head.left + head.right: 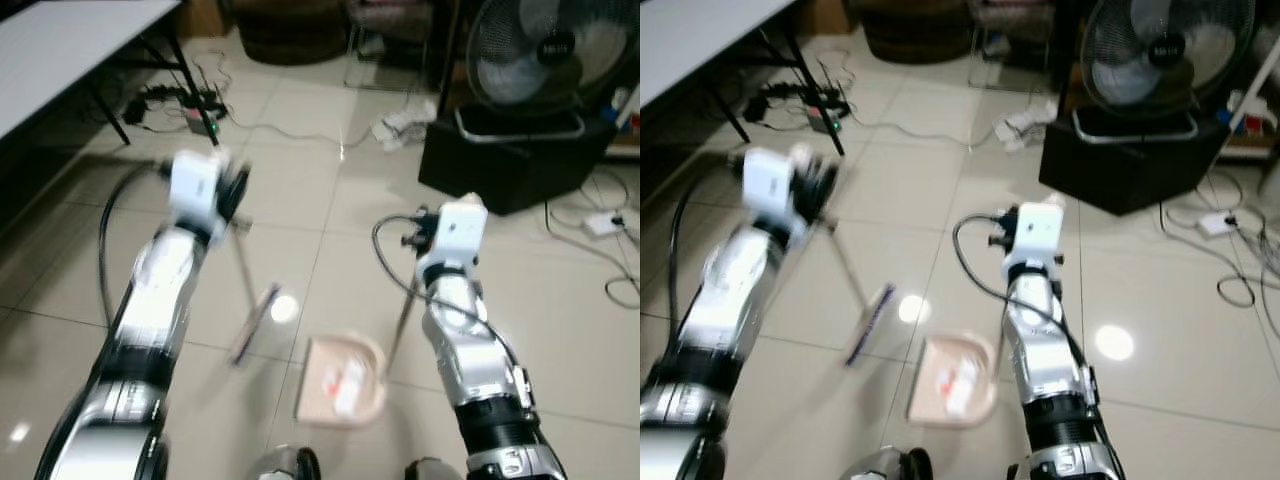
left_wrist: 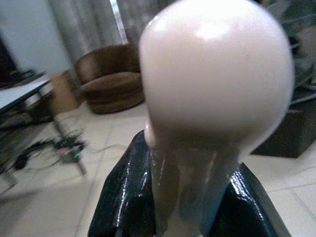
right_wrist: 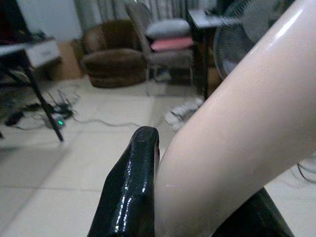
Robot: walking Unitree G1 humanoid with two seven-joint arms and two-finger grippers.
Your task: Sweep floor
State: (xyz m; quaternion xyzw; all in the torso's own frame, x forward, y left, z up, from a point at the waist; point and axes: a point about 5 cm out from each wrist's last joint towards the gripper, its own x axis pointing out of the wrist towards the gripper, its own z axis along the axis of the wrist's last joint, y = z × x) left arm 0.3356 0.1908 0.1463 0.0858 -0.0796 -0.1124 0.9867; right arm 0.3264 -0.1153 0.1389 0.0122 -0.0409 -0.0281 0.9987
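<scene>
Looking down thru the left eye view: left gripper (image 1: 232,192) is sitting upper left of centre, fingers pinching the broom handle's top end. The broom (image 1: 254,322) is slanting down-right from there, its head lying on the tile floor (image 1: 330,200) at centre frame, just left of the dustpan (image 1: 340,388). Dustpan is resting flat at lower centre w/ pale scraps inside. Right gripper (image 1: 424,232) is sitting right of centre, gripping the dustpan's thin upright handle, which is running down-left to the pan.

Right eye view is showing the same layout, shifted left and blurred: broom head lower left of centre, pan beside it to the right.

Left wrist view: a rounded pale handle end is bulging up between the black fingers (image 2: 126,197), which are pressing on it from both sides.

Right wrist view: a pale handle is crossing diagonally, one finger (image 3: 133,187) pressing against it, so it's clamped.

Key relation, imo: broom head's long axis is lying roughly parallel to the pan's open left-hand edge, close beside it. The left arm is doing the sweeping, the right is steadying the pan.
</scene>
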